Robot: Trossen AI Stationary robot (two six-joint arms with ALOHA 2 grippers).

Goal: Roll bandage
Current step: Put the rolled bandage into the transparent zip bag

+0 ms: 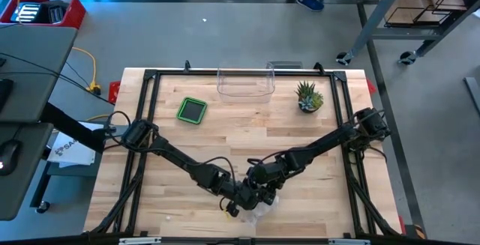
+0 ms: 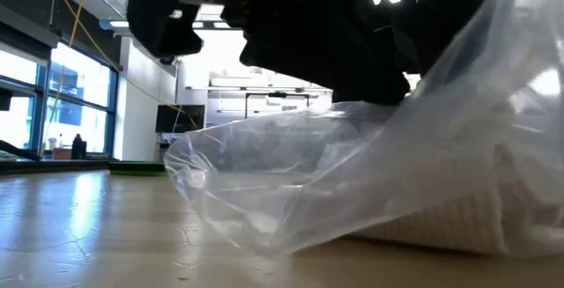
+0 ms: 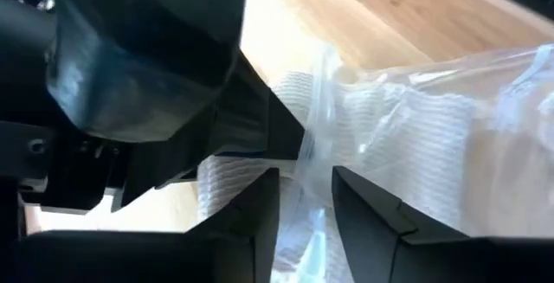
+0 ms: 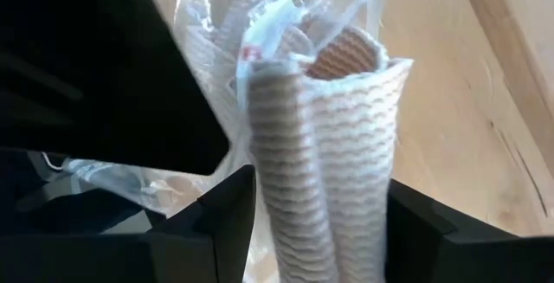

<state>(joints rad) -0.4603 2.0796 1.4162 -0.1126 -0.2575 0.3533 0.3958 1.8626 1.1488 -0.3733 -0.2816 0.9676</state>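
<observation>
The bandage is pinched between the fingers of the right gripper, near the front edge of the bench. Beside the bandage, clear plastic wrap is seen between the slightly spread fingers of the left gripper.

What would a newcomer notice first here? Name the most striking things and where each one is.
First, the two dark arms meeting at the table's near edge, the left gripper and right gripper crowded over one small bundle. That bundle is a cream bandage partly inside a clear plastic bag; the right gripper's fingers clamp the bandage, while plastic runs between the left gripper's parted fingers. Farther back stand a green container, a clear bin and a small potted plant.
</observation>
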